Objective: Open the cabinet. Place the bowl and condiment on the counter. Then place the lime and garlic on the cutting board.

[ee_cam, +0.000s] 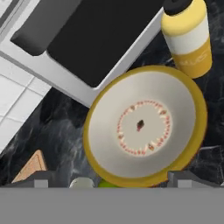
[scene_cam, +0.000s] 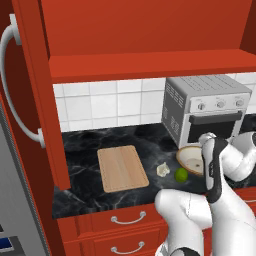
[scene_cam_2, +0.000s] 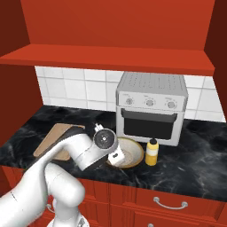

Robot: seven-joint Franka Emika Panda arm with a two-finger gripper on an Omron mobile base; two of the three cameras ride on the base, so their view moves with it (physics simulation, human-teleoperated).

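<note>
The cabinet stands open, its door swung out to the left. On the counter the cream bowl sits upright in front of the toaster oven. The yellow condiment bottle stands beside it, also seen on the bowl's right. My gripper hovers open above the bowl's near-left rim with nothing between its fingers. The garlic and the lime lie on the counter just left of the bowl. Further left, the cutting board is bare.
A silver toaster oven stands against the tiled wall behind the bowl. Red drawers run below the counter's front edge. The cabinet's lower shelf overhangs the work area.
</note>
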